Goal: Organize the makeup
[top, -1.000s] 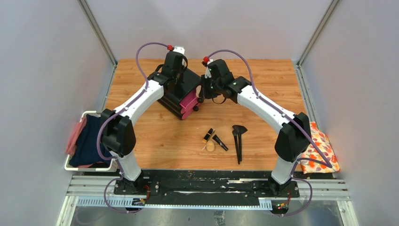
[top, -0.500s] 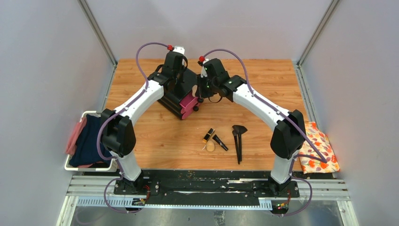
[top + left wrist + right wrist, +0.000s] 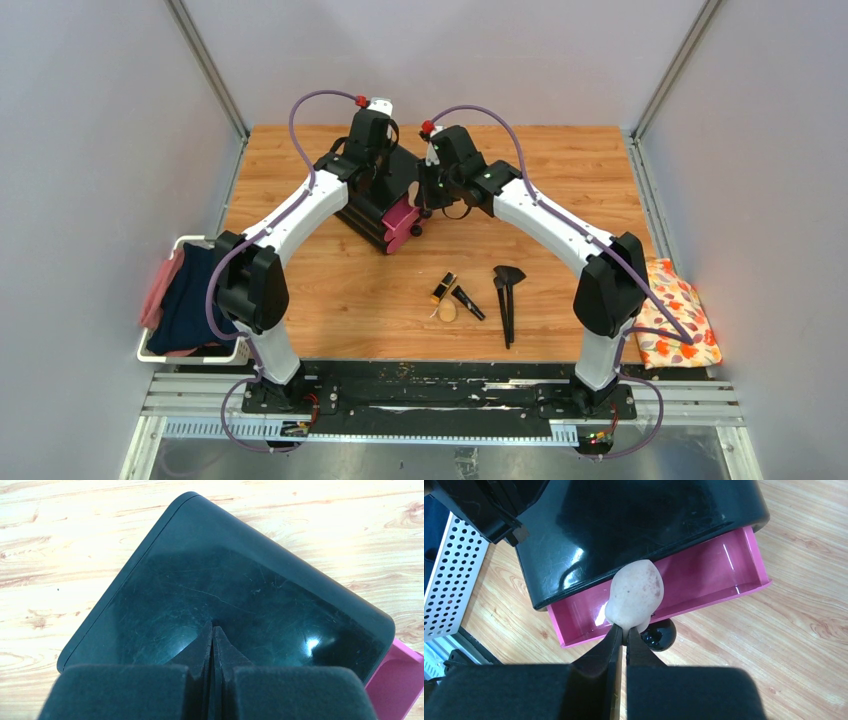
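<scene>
My right gripper (image 3: 625, 632) is shut on the narrow end of a beige egg-shaped sponge (image 3: 636, 597). It holds the sponge over the open pink drawer (image 3: 704, 587) of the black box (image 3: 634, 525), just above the drawer's black knob (image 3: 660, 635). My left gripper (image 3: 212, 629) is shut, with its tips against the box's glossy lid (image 3: 225, 580). On the table nearer the arms lie a black-and-gold case (image 3: 443, 288), a second beige sponge (image 3: 448, 311), a short black tube (image 3: 467, 302) and the black brushes (image 3: 508, 300).
A white perforated basket (image 3: 176, 245) holding dark and pink cloth sits off the table's left edge. An orange floral cloth (image 3: 680, 320) lies off the right edge. Both wrists crowd close together over the box (image 3: 385, 195).
My right gripper has moved slightly left with the sponge, over the pink drawer. The left arm has stayed put.
</scene>
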Motion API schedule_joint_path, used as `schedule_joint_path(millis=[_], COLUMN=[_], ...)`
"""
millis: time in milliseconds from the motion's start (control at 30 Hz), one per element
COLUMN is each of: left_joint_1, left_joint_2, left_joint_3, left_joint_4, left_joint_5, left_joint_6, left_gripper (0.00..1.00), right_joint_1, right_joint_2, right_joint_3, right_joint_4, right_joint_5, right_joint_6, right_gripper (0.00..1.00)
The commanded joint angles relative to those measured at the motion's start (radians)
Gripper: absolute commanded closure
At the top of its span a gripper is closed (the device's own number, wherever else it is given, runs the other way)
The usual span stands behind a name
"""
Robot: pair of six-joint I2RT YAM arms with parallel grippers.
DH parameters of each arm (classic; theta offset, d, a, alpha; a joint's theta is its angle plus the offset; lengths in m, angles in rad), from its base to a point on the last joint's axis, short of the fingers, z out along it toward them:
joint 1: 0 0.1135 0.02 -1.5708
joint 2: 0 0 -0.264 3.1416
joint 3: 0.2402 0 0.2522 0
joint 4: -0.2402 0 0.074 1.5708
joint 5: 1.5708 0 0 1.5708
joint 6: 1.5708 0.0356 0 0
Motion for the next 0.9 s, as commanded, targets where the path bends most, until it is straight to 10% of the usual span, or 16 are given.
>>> schedule_joint_path(millis=[0, 433, 767, 867], left_joint_1=[0.004, 0.004, 0.004, 0.005], left_joint_2=[0.024, 0.013, 0.01, 0.014], left_joint_3=[-0.041, -0.049, -0.05, -0.049], left_joint_4=[-0.104, -0.1, -0.099, -0.098], left_joint_5=[0.01, 0.009, 0.005, 0.007], left_joint_6=[0.003, 0.003, 0.006, 0.006], left_gripper=[1.0, 1.0, 1.0, 1.0], right_joint_1=[0.023, 0.025, 0.027, 0.025], right_joint_2=[-0.026, -0.029, 0.013, 0.02], right_joint_3=[-0.028, -0.017, 0.048, 0.064], right_joint_4=[-0.082, -0.112, -0.138, -0.141], right_joint_5=[0.026, 0.05, 0.059, 0.073], right_joint_6=[-0.012, -0.02, 0.0, -0.006], right_gripper=[1.0, 0.99, 0.45, 0.42])
